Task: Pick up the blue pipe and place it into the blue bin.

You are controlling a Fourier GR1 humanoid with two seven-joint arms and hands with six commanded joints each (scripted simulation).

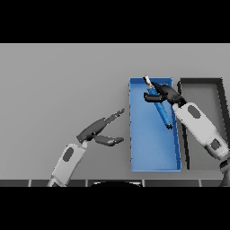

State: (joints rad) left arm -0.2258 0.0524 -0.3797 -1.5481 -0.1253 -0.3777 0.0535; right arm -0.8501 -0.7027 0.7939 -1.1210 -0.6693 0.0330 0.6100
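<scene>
Robot's right hand clasps the blue pipe over the blue bin, fingers and thumb curled round the pipe's upper part, just below its pale end fitting. The pipe hangs tilted, its pale tip toward the bin's far wall and its dark lower end over the bin's right side; whether that end touches the floor of the bin cannot be told. The pipe looks stiff, slim and probably light, with a smooth skin that could slip; held this near one end it may swing, and a hold nearer the middle would likely sit steadier. The right arm reaches in from the lower right, forearm slanting across the bin's right wall, beside a dark bin on the grey bench. The left hand rests idle left of the blue bin, fingers straight and spread, thumb apart, holding nothing.
</scene>
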